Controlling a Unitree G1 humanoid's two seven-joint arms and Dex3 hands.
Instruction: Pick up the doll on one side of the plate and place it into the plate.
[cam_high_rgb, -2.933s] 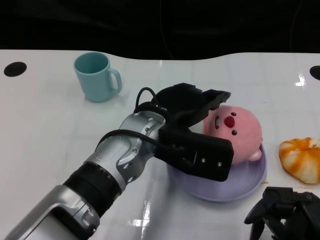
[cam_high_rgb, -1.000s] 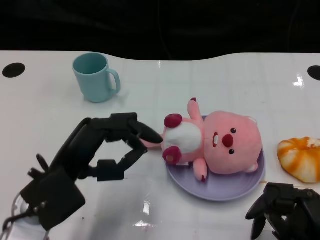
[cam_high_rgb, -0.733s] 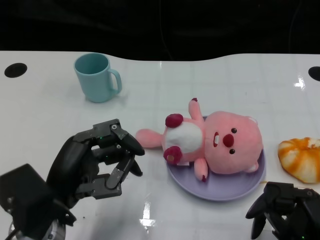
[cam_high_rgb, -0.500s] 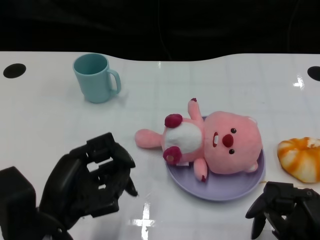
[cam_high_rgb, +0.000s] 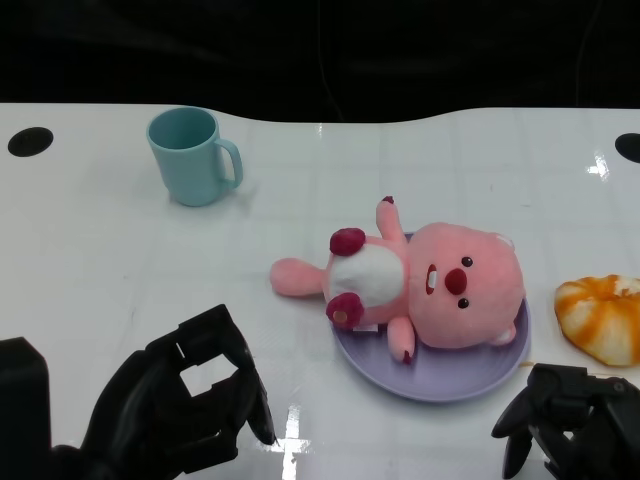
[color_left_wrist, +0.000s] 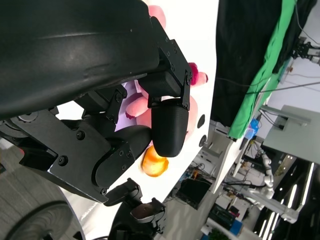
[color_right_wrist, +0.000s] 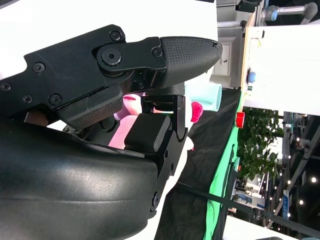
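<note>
**Mia:** Where is the doll (cam_high_rgb: 420, 290) now?

**Ben:** It lies on its back, with its big head and most of its body on the plate (cam_high_rgb: 480, 378). Its pink tail sticks out over the rim onto the table (cam_high_rgb: 120, 260), on the side nearer the left hand (cam_high_rgb: 185, 405).

**Mia:** Is a hand holding it?

**Ben:** No. The left hand is near the robot, well apart from the doll, which lies ahead of it and off toward the right hand. Its fingers are curled in with a small gap between them, and nothing is in them. The right hand (cam_high_rgb: 570, 415) is low too, just this side of the plate. Its fingers are bent down and it holds nothing.

**Mia:** What would the doll feel like?

**Ben:** I think soft and light, like a plush toy. It would squish, not break. It should not slip much, because it looks fuzzy.

**Mia:** Where would you grab it?

**Ben:** Around the tummy, I guess. The head looks too wide for the fingers.

**Mia:** Is the job done?

**Ben:** It looks nearly done to me. Only the tail, one arm and a bit of the lower body hang off the plate.
</note>
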